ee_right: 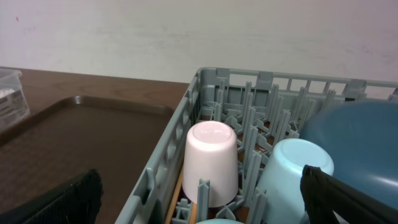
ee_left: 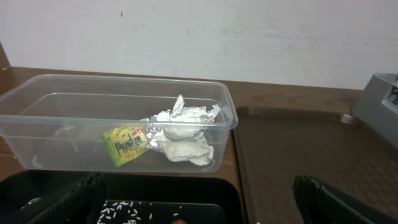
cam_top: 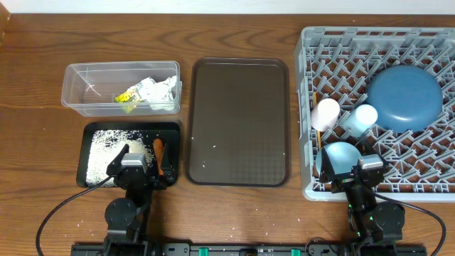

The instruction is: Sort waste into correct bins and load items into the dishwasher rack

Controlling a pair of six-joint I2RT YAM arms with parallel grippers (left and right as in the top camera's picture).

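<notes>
The crumpled white-and-yellow wrapper lies in the clear tub; it also shows in the left wrist view. Rice grains and the orange carrot piece lie in the black tray. In the grey rack the dark-blue plate, pink cup, light-blue cup and light-blue bowl rest upside down. A chopstick lies under the pink cup. My left gripper is open over the black tray's near edge. My right gripper is open at the rack's front edge.
A large brown serving tray lies between the bins and the rack. A few stray rice grains are scattered on the serving tray. Cables run from both grippers out to the sides and front.
</notes>
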